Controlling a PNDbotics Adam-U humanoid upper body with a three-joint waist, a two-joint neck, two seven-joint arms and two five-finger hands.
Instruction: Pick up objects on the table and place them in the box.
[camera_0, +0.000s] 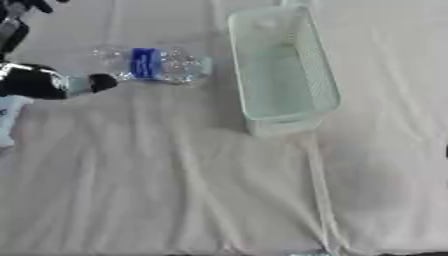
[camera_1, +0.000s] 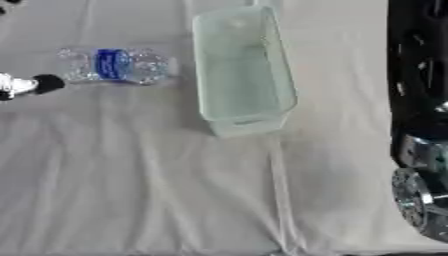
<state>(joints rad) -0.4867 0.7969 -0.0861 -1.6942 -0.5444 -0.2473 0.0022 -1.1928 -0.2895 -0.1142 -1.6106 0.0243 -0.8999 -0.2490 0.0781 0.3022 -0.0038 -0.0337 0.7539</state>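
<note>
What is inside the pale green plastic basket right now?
Nothing shows inside the pale green plastic basket: only its bare floor and walls. The clear plastic water bottle with a blue label lies on the white cloth to its left, near the left hand.

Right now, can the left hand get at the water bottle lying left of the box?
Probably yes. The left hand sits just left of the bottle, a fingertip near its base end, with only bare cloth between them. The box stands on the bottle's far side, out of the way.

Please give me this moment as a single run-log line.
left hand beside bottle, not holding | bottle lying on table | box empty | right hand at right edge of view
</note>
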